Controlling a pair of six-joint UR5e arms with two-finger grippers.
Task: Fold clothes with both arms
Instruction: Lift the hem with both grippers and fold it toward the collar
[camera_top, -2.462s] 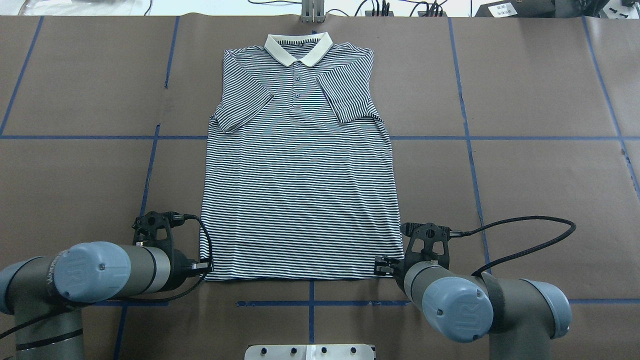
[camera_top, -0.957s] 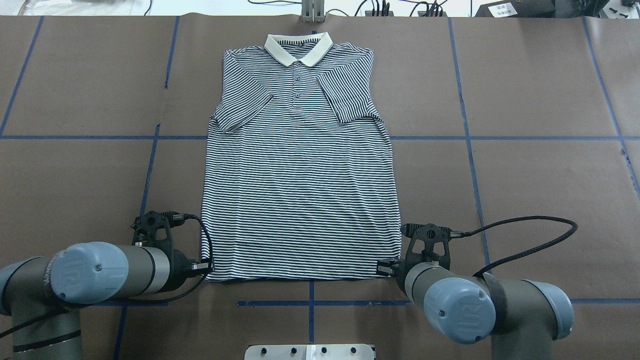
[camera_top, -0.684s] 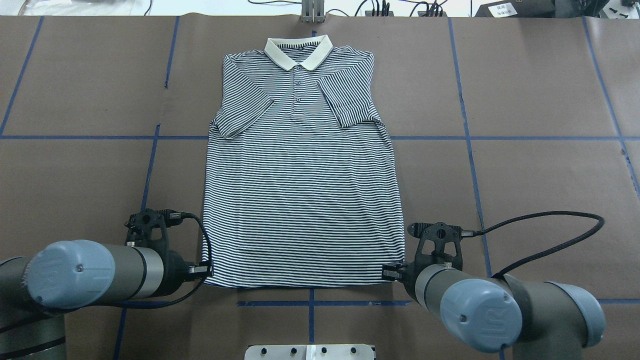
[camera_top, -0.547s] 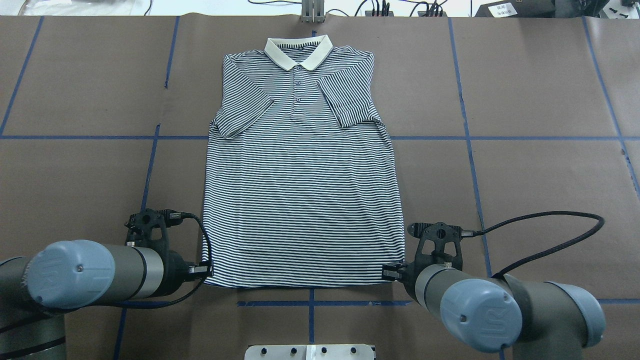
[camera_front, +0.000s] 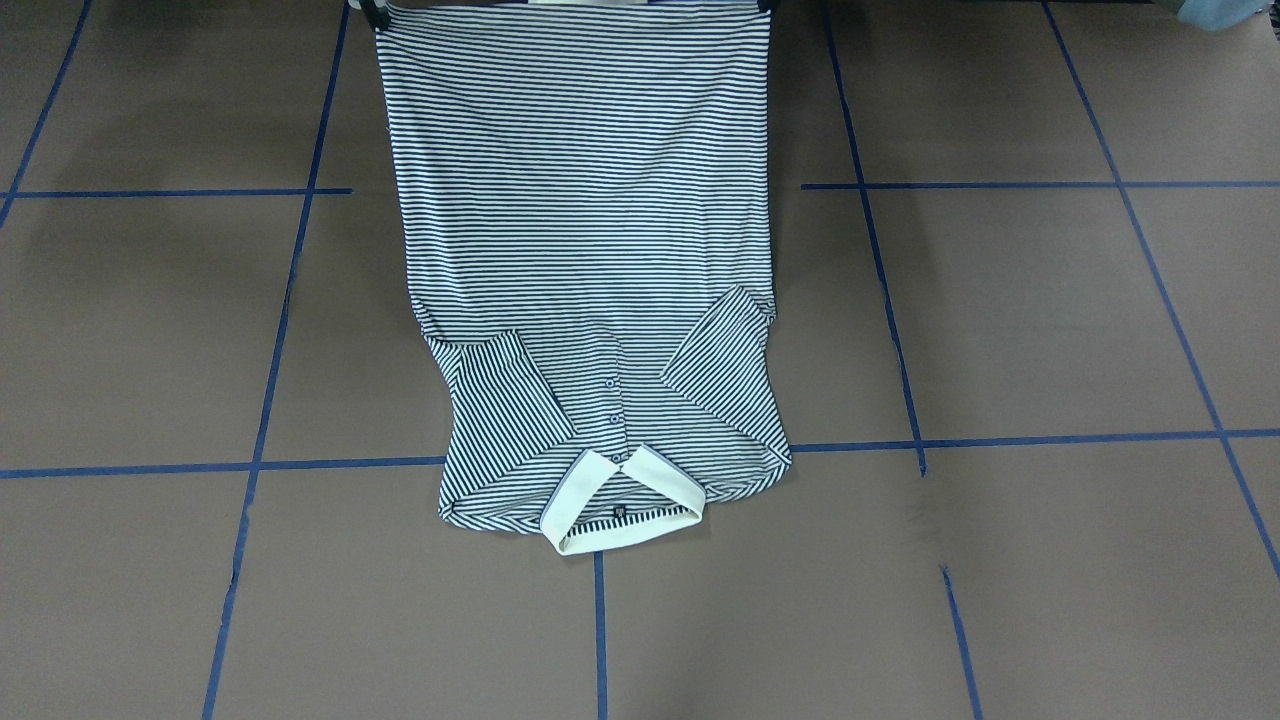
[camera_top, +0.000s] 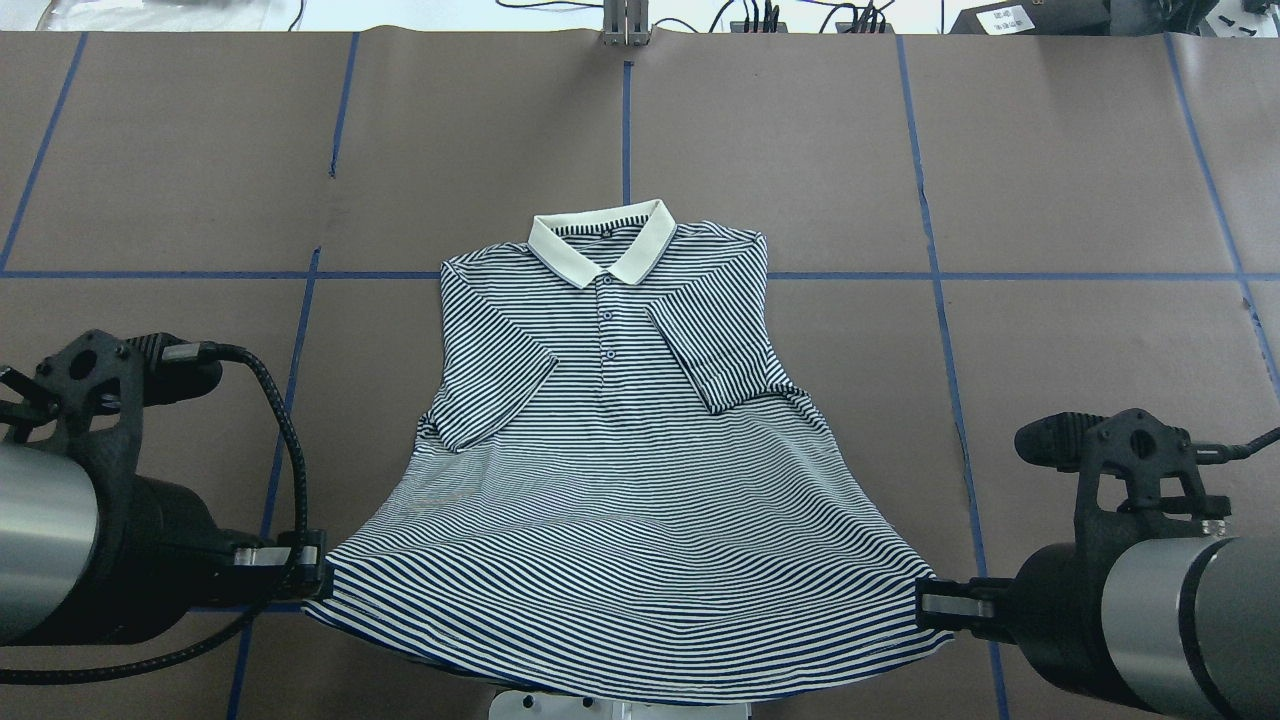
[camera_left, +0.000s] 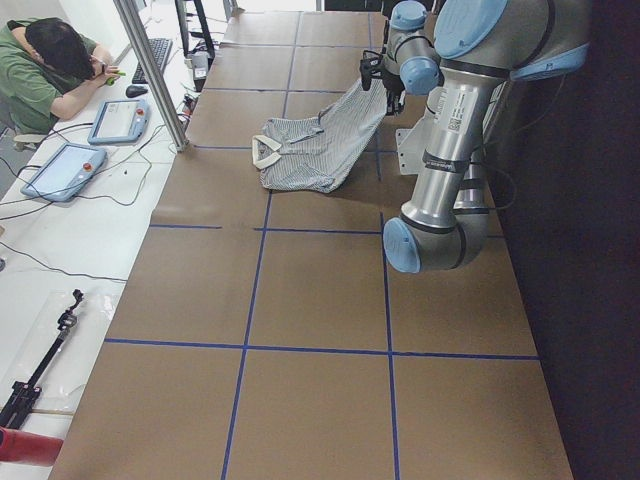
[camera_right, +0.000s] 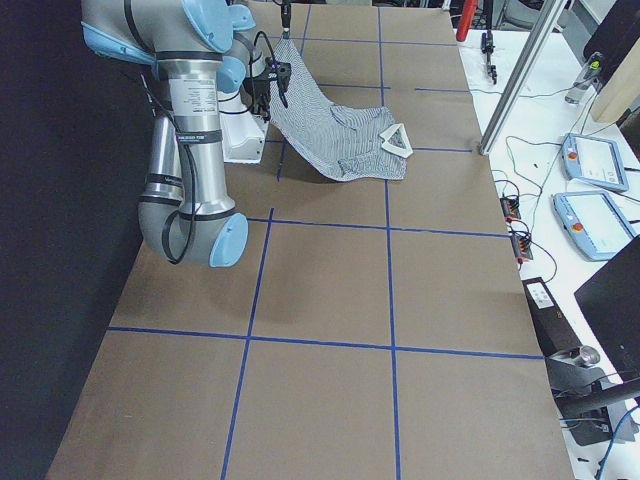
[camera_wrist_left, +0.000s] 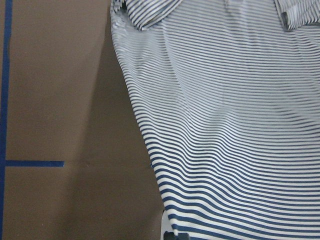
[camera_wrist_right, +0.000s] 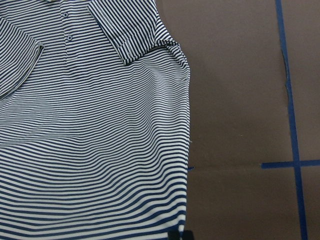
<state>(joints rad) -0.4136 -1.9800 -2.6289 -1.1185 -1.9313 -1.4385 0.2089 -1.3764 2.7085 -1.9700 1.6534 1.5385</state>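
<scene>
Striped navy-and-white polo shirt (camera_top: 620, 480), one item, on the brown paper-covered table (camera_top: 1100, 180). The collar (camera_top: 600, 245) and chest lie flat near the table's middle, with both sleeves turned in over the front. The hem is raised off the surface and stretched wide. We record the left gripper (camera_top: 318, 578) pinched on one hem corner and the right gripper (camera_top: 930, 605) pinched on the opposite corner. Step in hand, as we judge it: the bottom-to-top fold, hem lifted but not yet carried over. The next move calls for both corners to travel toward the collar level and together, tension even, so the hem lands square on the chest.
</scene>
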